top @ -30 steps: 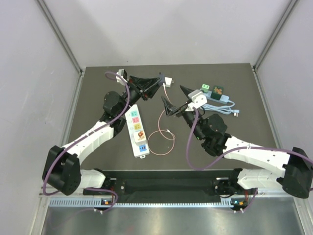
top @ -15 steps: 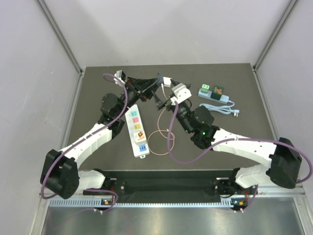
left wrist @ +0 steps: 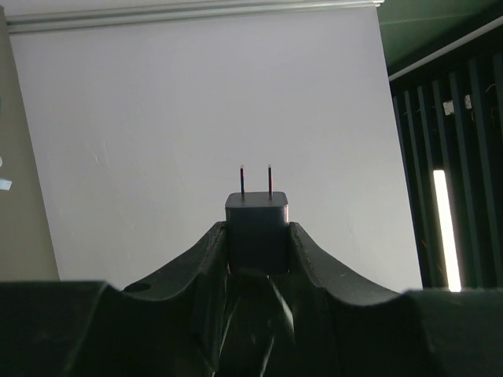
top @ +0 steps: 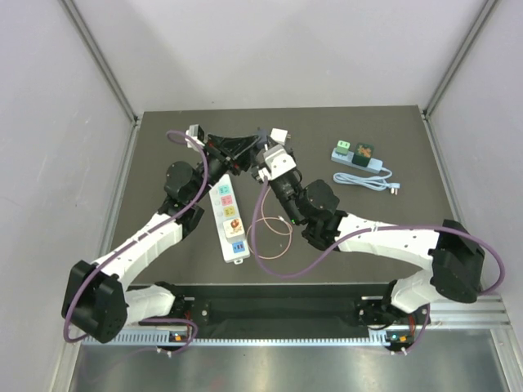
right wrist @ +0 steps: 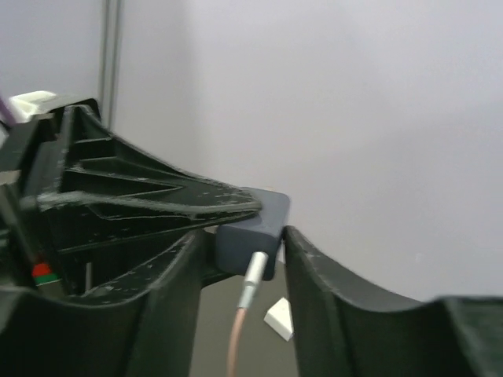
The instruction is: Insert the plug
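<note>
Left claw (left wrist: pixel 257 229) gripping plug (left wrist: pixel 256 210), prongs (left wrist: pixel 269 181) exposed

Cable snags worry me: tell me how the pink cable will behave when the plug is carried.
The pink cable will probably trail floppily: it lies in a loose loop on the table. It looks thin and light, so it should drag little on the plug. Its silver connector is likely rigid at the plug.

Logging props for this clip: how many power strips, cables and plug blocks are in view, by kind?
Power strips: 2, the white strip and the blue-grey strip.
Cables: 2, the pink cable and the grey cord.
Plug blocks: 5, the dark plug, the loose white block, the white block on the white strip, the green block, the dark block.
Total: 9.
</note>
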Motion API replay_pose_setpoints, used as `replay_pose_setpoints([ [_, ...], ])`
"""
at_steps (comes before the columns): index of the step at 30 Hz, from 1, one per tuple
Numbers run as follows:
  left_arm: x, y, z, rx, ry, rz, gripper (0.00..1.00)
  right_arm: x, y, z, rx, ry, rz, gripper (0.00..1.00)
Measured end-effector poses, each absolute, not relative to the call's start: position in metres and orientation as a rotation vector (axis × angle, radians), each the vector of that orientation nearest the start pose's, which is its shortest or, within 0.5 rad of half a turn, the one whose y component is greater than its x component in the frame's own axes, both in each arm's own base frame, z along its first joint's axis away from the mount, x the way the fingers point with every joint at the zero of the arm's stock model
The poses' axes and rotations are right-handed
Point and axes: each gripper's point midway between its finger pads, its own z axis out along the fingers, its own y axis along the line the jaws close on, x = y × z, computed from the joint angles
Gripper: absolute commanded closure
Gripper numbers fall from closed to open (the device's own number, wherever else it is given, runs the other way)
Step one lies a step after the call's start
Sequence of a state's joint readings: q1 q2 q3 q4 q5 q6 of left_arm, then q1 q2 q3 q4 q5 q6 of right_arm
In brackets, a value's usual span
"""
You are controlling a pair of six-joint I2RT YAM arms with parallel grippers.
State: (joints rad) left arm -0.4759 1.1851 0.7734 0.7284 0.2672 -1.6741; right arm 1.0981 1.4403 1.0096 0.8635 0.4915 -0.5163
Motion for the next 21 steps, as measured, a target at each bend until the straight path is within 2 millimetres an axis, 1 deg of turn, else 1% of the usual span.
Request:
replay_pose_setpoints([
  [2,0.306,-0.254,0.390,-0.636,1.430,-1.959,1.00,0.296,0.350,0.387,-0.490,1.086,0.204,0.76],
  [3,0.306,-0.253,0.391,-0.640,1.426,-1.957,0.98,0.297,0.349,0.388,-0.485,1.085,0.199,0.80],
  [4,0.306,-0.253,0.391,-0.641,1.426,-1.958,0.91,0.297,0.348,0.388,-0.483,1.086,0.193,0.84],
  [5,0.306,-0.253,0.391,-0.640,1.424,-1.959,0.87,0.297,0.348,0.389,-0.482,1.085,0.193,0.93],
  [6,0.306,-0.253,0.391,-0.640,1.424,-1.959,0.83,0.297,0.348,0.389,-0.483,1.083,0.191,0.98],
  [7,0.305,-0.253,0.392,-0.639,1.423,-1.960,0.79,0.296,0.348,0.389,-0.482,1.083,0.192,1.00],
  [8,0.305,-0.252,0.392,-0.637,1.422,-1.960,0.67,0.296,0.349,0.389,-0.482,1.082,0.193,1.00],
  [10,0.304,-0.252,0.392,-0.638,1.424,-1.958,0.63,0.296,0.349,0.389,-0.481,1.082,0.195,1.00],
  [11,0.304,-0.252,0.391,-0.639,1.427,-1.954,0.59,0.296,0.349,0.389,-0.481,1.082,0.195,1.00],
  [17,0.298,-0.249,0.391,-0.632,1.453,-1.916,0.45,0.295,0.352,0.384,-0.493,1.101,0.212,1.00],
  [18,0.297,-0.248,0.390,-0.633,1.458,-1.914,0.41,0.295,0.353,0.382,-0.497,1.106,0.214,1.00],
  [21,0.295,-0.249,0.388,-0.623,1.479,-1.902,0.38,0.295,0.354,0.377,-0.511,1.126,0.219,1.00],
])
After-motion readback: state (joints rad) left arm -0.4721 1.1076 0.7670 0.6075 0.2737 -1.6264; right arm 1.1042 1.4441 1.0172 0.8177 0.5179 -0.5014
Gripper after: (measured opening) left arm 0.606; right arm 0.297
